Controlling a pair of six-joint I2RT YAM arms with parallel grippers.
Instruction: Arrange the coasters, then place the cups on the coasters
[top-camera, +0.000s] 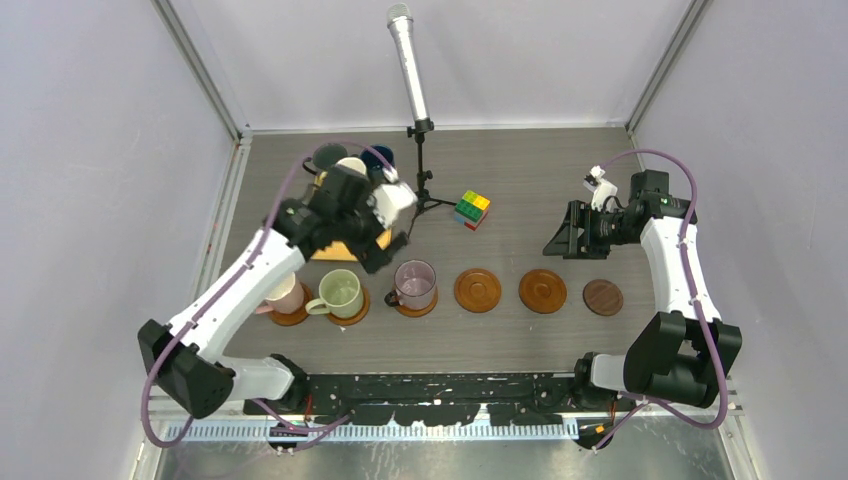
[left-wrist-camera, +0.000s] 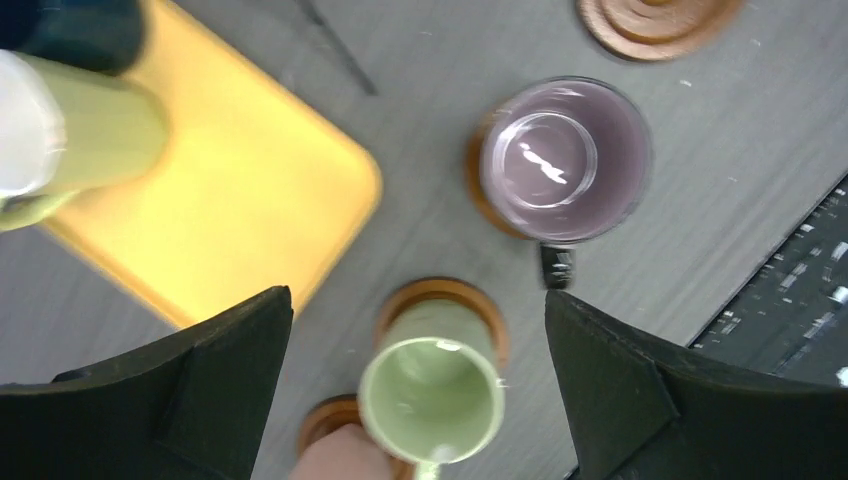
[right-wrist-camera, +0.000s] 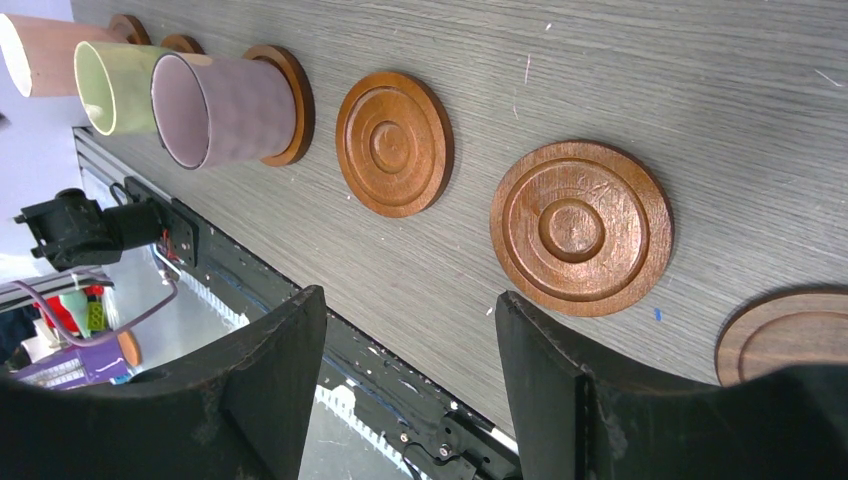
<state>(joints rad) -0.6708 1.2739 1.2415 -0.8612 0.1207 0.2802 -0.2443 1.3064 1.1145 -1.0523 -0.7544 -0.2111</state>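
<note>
Pink mug (top-camera: 285, 293), pale green mug (top-camera: 340, 292), mauve mug (top-camera: 415, 284), reddish-brown coasters (right-wrist-camera: 394, 142) with concentric rings, one darker brown coaster (top-camera: 602, 297), orange-yellow tray (left-wrist-camera: 240, 190), cube (top-camera: 472, 210) of green, yellow, blue and red squares, grey table (top-camera: 520, 170) (fine wood-grain streaks), silver microphone (top-camera: 407, 60) on black stand (top-camera: 422, 160)

arms (top-camera: 245, 278): white links, black joints | cables (top-camera: 146, 405): purple | jaws: black, wedge-shaped, apparently matte rubber

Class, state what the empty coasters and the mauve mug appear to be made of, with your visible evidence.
Empty coasters: probably varnished wood; brown grain streaks, turned concentric rings, mild sheen.
Mauve mug: likely glazed ceramic; smooth opaque wall, bright glints inside.
</note>
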